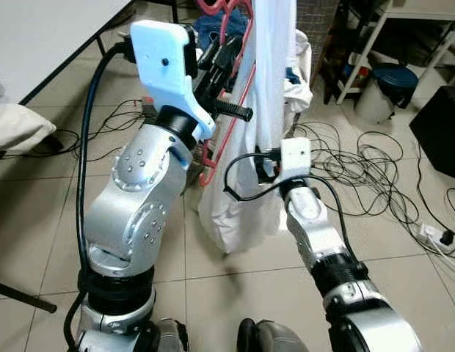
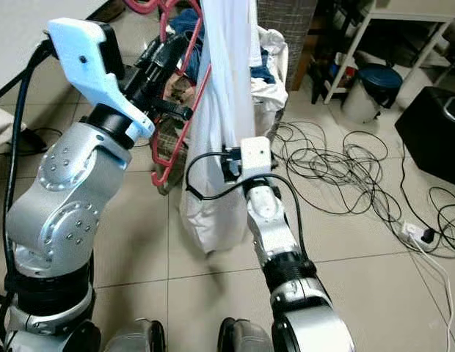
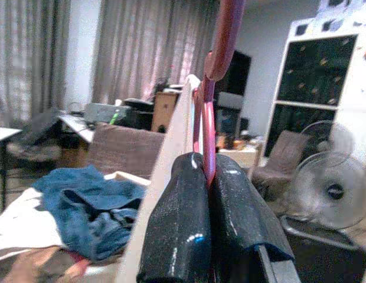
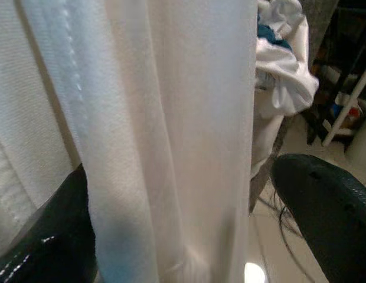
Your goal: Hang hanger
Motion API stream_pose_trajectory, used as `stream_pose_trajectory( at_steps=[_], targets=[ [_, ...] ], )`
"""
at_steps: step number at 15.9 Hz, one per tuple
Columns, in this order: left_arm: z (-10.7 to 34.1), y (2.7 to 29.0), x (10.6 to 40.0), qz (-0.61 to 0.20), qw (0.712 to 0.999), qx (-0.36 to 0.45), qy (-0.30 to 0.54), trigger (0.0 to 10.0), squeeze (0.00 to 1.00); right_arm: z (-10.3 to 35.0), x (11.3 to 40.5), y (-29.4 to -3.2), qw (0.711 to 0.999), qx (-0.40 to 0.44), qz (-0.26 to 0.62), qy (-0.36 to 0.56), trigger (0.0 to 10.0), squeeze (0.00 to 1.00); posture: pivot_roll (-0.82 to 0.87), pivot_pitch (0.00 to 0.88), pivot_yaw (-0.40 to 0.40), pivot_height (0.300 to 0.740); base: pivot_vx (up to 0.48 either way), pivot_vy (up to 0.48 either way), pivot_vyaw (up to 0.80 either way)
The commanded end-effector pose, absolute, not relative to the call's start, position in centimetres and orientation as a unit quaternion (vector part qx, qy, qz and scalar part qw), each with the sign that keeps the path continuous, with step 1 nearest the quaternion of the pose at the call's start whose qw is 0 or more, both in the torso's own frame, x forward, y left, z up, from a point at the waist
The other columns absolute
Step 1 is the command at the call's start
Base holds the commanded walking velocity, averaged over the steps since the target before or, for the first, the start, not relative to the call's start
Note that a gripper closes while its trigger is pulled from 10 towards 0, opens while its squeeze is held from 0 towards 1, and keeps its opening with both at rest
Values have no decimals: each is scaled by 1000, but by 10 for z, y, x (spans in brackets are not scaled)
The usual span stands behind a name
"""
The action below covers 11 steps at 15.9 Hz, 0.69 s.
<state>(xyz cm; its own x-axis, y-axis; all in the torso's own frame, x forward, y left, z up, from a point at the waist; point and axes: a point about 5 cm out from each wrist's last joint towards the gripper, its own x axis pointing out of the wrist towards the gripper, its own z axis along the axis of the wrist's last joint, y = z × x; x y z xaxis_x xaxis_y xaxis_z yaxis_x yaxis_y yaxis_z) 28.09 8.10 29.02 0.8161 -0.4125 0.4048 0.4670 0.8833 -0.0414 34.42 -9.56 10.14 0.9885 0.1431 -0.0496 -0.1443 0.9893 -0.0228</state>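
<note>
The left gripper (image 3: 208, 227) has its two fingers pressed together on the thin red wire of the hanger (image 1: 229, 125), a pinch that keeps the frame from swinging while it is carried upright. The right gripper (image 4: 183, 227) has its fingers wide apart with the white cloth (image 1: 268, 110) hanging between them, touching the one finger (image 4: 44, 236) and clear of the other (image 4: 327, 200); judging by that, it steadies or gathers the cloth rather than gripping it. The hanger stands just beside the cloth on the robot's left, its upper part raised, and the cloth drapes down past it almost to the floor (image 1: 403, 227). Behind the cloth a basket (image 2: 286, 18) holds blue and white laundry. Right of the cloth, cables (image 1: 359, 172) sprawl over the tiles. No rail to hang on can be made out.
</note>
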Motion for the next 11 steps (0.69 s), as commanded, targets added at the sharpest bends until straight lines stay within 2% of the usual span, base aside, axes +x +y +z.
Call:
stream_pose_trajectory(
  at_steps=[1,4,6,8,10,11],
  targets=[
    [301,80,280,-227,945,-63,-226,10000,0,93,339,-99,996,2,69,49,10000,0,-1,91,-26,740,0,0,0],
    [300,85,288,-190,955,-54,-219,10000,0,79,324,-103,992,30,79,96,10000,0,-3,98,-27,740,0,0,0],
    [299,89,299,-156,963,-57,-213,10000,0,75,313,-101,986,31,127,107,10000,0,-16,103,-22,740,0,0,0],
    [301,90,318,-117,971,-97,-185,10000,0,81,302,-91,972,-39,221,69,10000,0,-26,102,-13,740,0,0,0],
    [304,89,323,-108,971,-113,-183,10000,0,86,300,-87,969,-58,234,46,10000,0,-30,105,-10,740,0,0,0],
    [305,88,326,-102,972,-119,-177,10000,0,91,300,-84,968,-67,242,34,8000,0,-32,103,-11,740,0,0,0]
  ],
)
